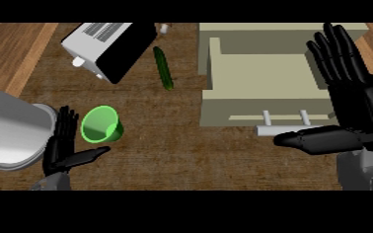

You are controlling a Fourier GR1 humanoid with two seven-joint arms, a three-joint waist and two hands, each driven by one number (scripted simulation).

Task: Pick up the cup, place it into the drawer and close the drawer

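Observation:
A green cup [101, 124] stands upright on the wooden counter at the lower left. My left hand [62, 148] is open just left of it, fingers straight, thumb reaching under the cup's near side without holding it. The beige drawer [266, 74] stands pulled open at the right, its inside bare, its handle [291, 127] at the front. My right hand [336, 79] is open over the drawer's right edge, fingers pointing up, thumb stretched left near the handle.
A toaster [109, 47] lies tilted at the upper left. A green cucumber [164, 68] lies between it and the drawer. A grey rounded object [18, 133] fills the left edge beside my left hand.

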